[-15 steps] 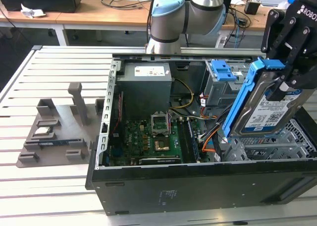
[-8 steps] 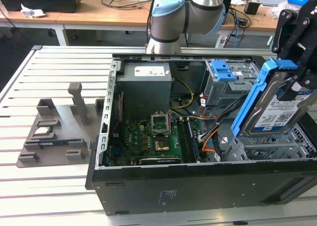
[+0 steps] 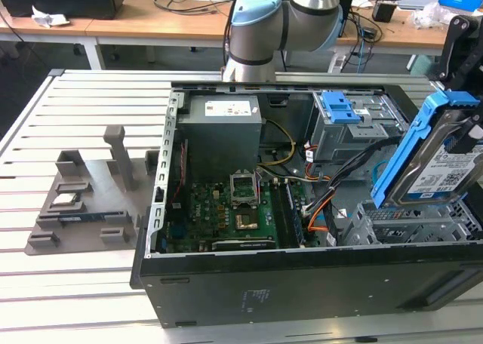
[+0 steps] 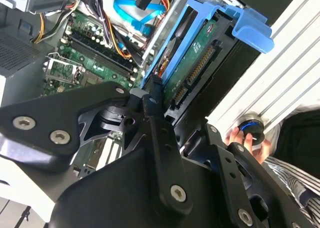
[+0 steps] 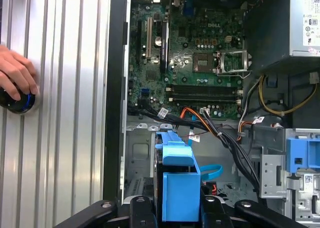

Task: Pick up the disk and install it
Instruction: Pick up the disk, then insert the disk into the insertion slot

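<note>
Open black metal computer case (image 3: 249, 291) lies on its side on a silver slatted aluminium table (image 3: 75, 299). Inside: green motherboard (image 3: 219, 208), with a grey box-shaped power supply (image 3: 223, 136) adjoining it. A blue plastic latch (image 3: 337, 106) sits atop a grey metal drive cage (image 3: 355, 133). Grey moulded parts fixture (image 3: 90, 201) rests on the table, just beside the case at the exterior view's left.

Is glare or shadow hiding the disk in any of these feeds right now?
Exterior view: even light, the disk shows plainly, no glare on it. First wrist view: bright streaks on the slatted table, but the disk in the pincer is evenly lit. Second wrist view: the table slats wash out to white, and the disk's board side is dimmer but visible.
</note>
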`<state>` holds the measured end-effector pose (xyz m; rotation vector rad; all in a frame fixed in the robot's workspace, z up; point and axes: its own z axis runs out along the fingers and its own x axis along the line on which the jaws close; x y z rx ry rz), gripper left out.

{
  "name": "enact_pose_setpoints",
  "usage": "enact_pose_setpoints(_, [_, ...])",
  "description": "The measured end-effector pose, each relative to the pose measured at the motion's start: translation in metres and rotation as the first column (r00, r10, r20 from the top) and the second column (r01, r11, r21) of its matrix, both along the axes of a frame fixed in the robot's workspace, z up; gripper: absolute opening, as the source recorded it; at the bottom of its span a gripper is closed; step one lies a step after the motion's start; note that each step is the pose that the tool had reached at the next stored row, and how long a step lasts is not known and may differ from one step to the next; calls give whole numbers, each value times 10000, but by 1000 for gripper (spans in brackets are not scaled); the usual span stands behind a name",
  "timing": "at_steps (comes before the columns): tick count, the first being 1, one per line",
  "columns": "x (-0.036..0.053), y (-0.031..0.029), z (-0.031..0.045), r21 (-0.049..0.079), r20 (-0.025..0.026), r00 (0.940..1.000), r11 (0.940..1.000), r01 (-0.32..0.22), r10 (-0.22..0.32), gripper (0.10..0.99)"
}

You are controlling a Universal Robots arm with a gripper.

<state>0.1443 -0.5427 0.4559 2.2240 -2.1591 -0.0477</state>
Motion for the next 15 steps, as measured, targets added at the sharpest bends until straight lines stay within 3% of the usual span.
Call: enact_pose_setpoints(15, [13,0,1,12,0,10000,10000,-2,2,365])
